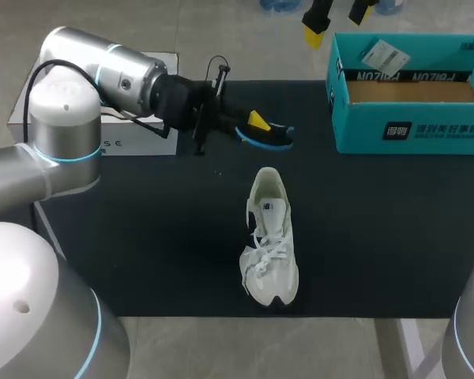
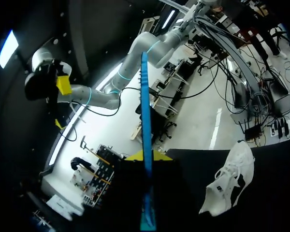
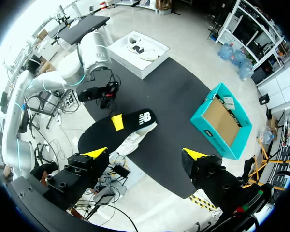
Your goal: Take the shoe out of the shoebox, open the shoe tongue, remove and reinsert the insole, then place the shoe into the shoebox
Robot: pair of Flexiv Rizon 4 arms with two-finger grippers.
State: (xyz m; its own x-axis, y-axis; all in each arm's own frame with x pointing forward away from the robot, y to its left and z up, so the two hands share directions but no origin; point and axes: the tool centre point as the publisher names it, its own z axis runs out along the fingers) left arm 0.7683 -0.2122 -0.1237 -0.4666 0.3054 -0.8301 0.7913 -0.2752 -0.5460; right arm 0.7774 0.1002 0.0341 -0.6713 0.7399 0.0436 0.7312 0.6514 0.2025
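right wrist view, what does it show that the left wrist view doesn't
Only the right wrist view shows the teal shoebox, open, and the insole by its flat black face. Only the left wrist view shows the insole edge-on, a thin blue strip between the yellow tips of the left gripper. Both show the white shoe on the black mat and the insole in the left gripper.

Even overhead light. The white lace-up shoe (image 1: 270,249) throws hardly any shadow on the black cloth mat (image 1: 379,221); the silver shell of the left arm (image 1: 87,59) shows soft glare. In the left wrist view, the mat around the blue-edged insole (image 2: 145,121) lies nearly black.
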